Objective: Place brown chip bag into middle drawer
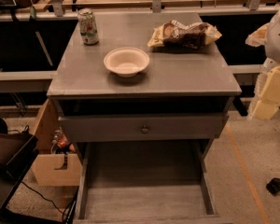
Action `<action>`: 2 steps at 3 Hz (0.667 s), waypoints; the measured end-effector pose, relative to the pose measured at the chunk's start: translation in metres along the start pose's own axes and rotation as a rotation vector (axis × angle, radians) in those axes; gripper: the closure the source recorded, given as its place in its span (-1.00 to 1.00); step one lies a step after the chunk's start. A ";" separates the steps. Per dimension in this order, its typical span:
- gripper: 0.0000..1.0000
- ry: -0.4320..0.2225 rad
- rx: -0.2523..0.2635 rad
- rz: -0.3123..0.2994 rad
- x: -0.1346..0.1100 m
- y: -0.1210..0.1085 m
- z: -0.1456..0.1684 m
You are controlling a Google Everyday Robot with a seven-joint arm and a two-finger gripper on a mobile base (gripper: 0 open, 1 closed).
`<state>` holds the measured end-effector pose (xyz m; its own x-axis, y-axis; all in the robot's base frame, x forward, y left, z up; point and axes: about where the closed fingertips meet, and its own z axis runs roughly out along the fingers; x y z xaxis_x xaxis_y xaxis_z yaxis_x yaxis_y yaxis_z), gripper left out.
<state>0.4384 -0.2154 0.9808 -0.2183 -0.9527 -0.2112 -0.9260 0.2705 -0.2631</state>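
Observation:
The brown chip bag (184,33) lies flat on the back right of the grey cabinet top, crinkled, with a dark centre and cream-yellow ends. The middle drawer (144,197) is pulled far out below, and its worn grey floor is bare. My gripper (269,93) shows at the right edge as white and cream-yellow parts. It is to the right of the cabinet, level with its front corner, and apart from the bag. It holds nothing that I can see.
A cream bowl (126,61) sits at the middle of the cabinet top (84,73). A green-white soda can (88,26) stands at the back left. The top drawer front with a round knob (144,129) is above the open drawer. A wooden box (53,164) and cables are at the lower left.

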 end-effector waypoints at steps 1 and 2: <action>-1.00 0.000 0.000 0.000 0.000 0.000 0.000; -1.00 0.037 0.093 0.038 -0.005 -0.016 -0.003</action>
<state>0.4538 -0.2155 0.9886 -0.2659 -0.9454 -0.1883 -0.8848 0.3169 -0.3417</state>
